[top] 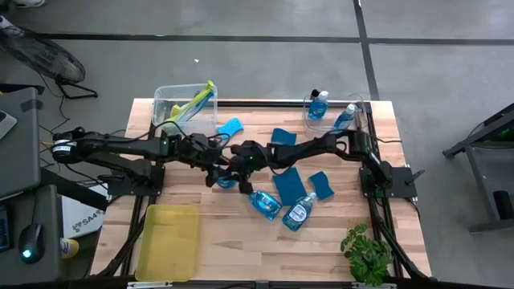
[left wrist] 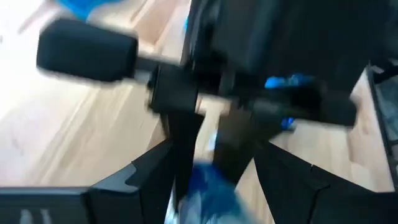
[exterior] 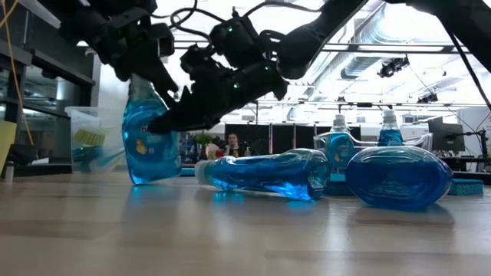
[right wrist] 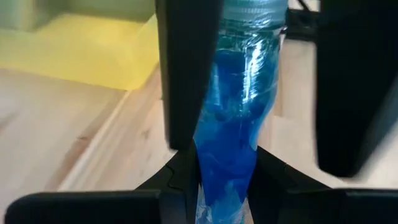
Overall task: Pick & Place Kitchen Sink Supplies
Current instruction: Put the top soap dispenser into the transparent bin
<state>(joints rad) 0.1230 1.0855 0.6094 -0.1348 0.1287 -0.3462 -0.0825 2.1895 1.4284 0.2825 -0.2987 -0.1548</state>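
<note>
Both arms meet over the middle of the surface on one upright soap bottle. The right gripper is closed on it, its two dark fingers pressed against the bottle's flat faces with blue liquid showing between them. The left gripper sits at the bottle's top near the neck and seems partly closed there, though the left wrist view is too blurred to say whether it truly grips. The bottle's base looks to be touching the surface or just above it; I cannot tell which. Judging by the fill, this bottle will feel fairly heavy for its bulk, with liquid that sloshes and shifts the weight if tilted quickly. Its clear plastic walls are smooth, likely slippery, and will give under a hard squeeze, so the firmer neck under the cap, or the narrow waist, is the safer place to hold. Just beside the right gripper, two more full bottles lie on their sides and could roll if nudged. Flat blue sponges lie near them; soft and light, best pinched across their thin edges.
</note>
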